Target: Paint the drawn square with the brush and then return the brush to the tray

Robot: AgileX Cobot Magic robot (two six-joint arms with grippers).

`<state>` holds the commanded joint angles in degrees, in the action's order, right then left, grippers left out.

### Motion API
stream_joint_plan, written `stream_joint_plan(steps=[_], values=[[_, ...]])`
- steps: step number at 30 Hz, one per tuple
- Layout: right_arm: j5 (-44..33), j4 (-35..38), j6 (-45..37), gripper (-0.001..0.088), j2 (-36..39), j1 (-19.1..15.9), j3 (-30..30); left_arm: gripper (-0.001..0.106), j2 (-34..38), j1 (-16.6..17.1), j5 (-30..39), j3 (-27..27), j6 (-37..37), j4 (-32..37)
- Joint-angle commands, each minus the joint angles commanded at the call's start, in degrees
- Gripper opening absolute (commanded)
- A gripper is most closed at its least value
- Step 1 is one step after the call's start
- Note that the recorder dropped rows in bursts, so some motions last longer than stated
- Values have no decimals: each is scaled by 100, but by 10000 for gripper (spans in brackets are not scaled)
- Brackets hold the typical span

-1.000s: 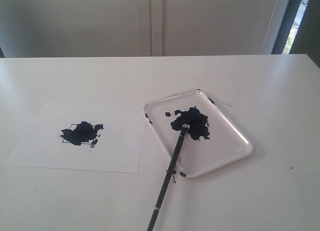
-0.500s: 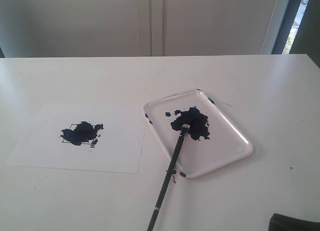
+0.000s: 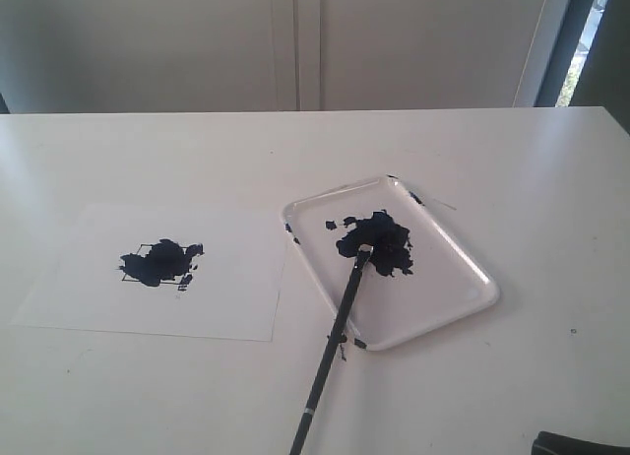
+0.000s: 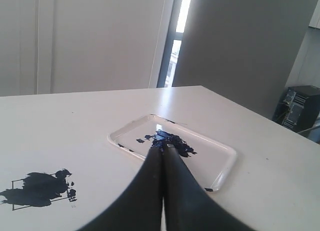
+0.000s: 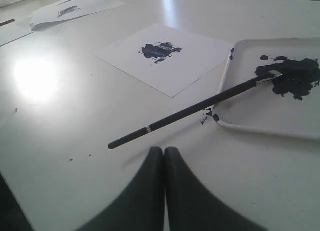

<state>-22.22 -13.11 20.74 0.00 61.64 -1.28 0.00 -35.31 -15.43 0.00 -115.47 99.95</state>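
Both my left jaws and right jaws are pressed together, pinching nothing, over the smooth white desk.

Just beyond the right jaws I see the brush, a long thin black stick. Its silver ferrule and dark bristles lie in the blue-black puddle on the tray, and its handle slants over the raised rim onto the desk. The tray is shallow, glossy and round-cornered. Beside it on flat white paper sits the drawn square, its thin pen lines mostly covered by a ragged dark blotch.
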Motion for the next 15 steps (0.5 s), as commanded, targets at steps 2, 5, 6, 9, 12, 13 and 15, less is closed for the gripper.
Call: stream_joint_plan(steps=[2,5,6,9,12,13,15], values=[[0,0,0,0,0,0,0,0,0,0,0,0,0,0],[0,0,0,0,0,0,0,0,0,0,0,0,0,0],[7,15,0,0,0,0,0,0,0,0,0,0,0,0],[-4,16,0,0,0,0,0,0,0,0,0,0,0,0],[-32,16,0,0,0,0,0,0,0,0,0,0,0,0],[-70,16,0,0,0,0,0,0,0,0,0,0,0,0],[-97,16,0,0,0,0,0,0,0,0,0,0,0,0]])
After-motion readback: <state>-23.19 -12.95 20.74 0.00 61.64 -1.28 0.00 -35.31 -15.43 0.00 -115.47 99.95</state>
